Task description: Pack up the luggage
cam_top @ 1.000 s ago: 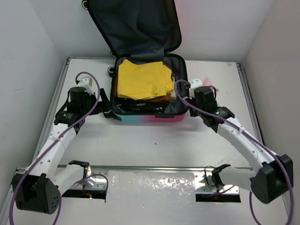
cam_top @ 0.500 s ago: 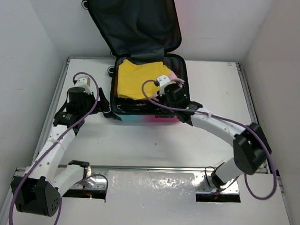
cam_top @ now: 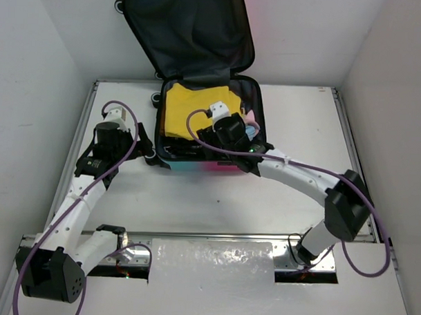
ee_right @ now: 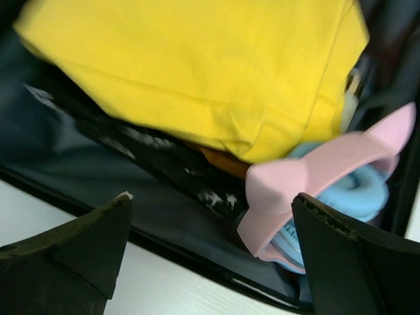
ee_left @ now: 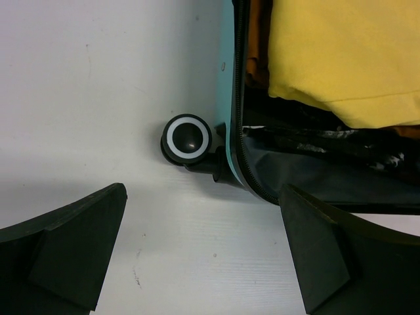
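The luggage (cam_top: 210,167) lies open on the table, its dark-lined lid propped up against the back wall. A folded yellow shirt (cam_top: 188,112) fills most of its base, on top of dark and orange clothes. Pink cat-ear headphones (ee_right: 315,177) with blue cushions rest in the front right corner, also seen from above as the headphones (cam_top: 251,128). My right gripper (ee_right: 211,200) hangs open over that corner, its right finger close beside the headphones. My left gripper (ee_left: 202,197) stands open over bare table at the case's left side, just short of a black wheel (ee_left: 188,136) and the teal shell (ee_left: 226,79).
White walls close in the table on the left, back and right. A raised rail (cam_top: 215,235) runs across the front, between the arm bases. The upright lid (cam_top: 194,39) overhangs the back of the case. The right arm (cam_top: 300,176) stretches across the table's right half.
My right arm swung left from beside the case to over its front right corner, carrying the headphones. Its jaws then opened and the headphones now lie in the case. The left arm barely moved.
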`<act>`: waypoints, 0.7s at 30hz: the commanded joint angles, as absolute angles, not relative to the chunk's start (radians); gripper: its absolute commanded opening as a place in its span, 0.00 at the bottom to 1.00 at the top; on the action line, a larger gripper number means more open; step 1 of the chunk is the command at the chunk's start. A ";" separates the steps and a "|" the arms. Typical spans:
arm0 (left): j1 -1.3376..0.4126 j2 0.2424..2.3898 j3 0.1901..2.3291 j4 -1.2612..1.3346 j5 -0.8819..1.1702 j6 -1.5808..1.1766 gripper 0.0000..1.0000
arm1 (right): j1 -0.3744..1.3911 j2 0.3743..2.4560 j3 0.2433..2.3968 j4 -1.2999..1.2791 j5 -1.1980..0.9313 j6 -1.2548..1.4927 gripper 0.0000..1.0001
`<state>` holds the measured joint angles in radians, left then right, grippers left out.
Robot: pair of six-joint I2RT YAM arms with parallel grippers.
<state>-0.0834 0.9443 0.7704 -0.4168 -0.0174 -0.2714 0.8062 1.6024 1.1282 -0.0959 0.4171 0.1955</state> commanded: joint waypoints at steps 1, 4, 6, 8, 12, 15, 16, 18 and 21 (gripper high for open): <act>-0.075 0.923 0.792 -0.403 -0.047 -0.284 1.00 | 0.819 1.470 1.226 -0.126 0.472 0.247 0.99; -0.075 0.925 0.792 -0.400 -0.048 -0.285 1.00 | 0.767 1.489 1.275 -0.132 0.450 0.206 0.85; -0.075 0.930 0.792 -0.400 -0.045 -0.287 1.00 | 0.721 1.558 1.304 -0.153 0.392 0.187 0.45; -0.075 0.933 0.792 -0.402 -0.044 -0.285 1.00 | 0.660 1.604 1.330 -0.166 0.342 0.186 0.10; -0.075 0.937 0.788 -0.399 -0.041 -0.285 1.00 | 0.600 1.660 1.284 -0.096 0.281 0.169 0.00; -0.075 0.948 0.788 -0.399 -0.026 -0.284 1.00 | 0.581 1.726 1.244 -0.051 0.259 0.137 0.00; -0.075 0.954 0.790 -0.400 -0.025 -0.284 1.00 | 0.574 1.767 1.226 -0.043 0.255 0.135 0.00; -0.075 0.956 0.790 -0.400 -0.021 -0.282 1.00 | 0.572 1.799 1.207 -0.046 0.262 0.162 0.00; -0.075 0.950 0.788 -0.400 -0.032 -0.284 1.00 | 0.574 1.769 1.065 0.056 0.215 0.219 0.00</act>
<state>-0.0834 0.9581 0.7704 -0.4244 -0.0330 -0.2760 0.5797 1.7935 1.1831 0.0437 0.2646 0.1692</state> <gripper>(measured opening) 0.999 0.001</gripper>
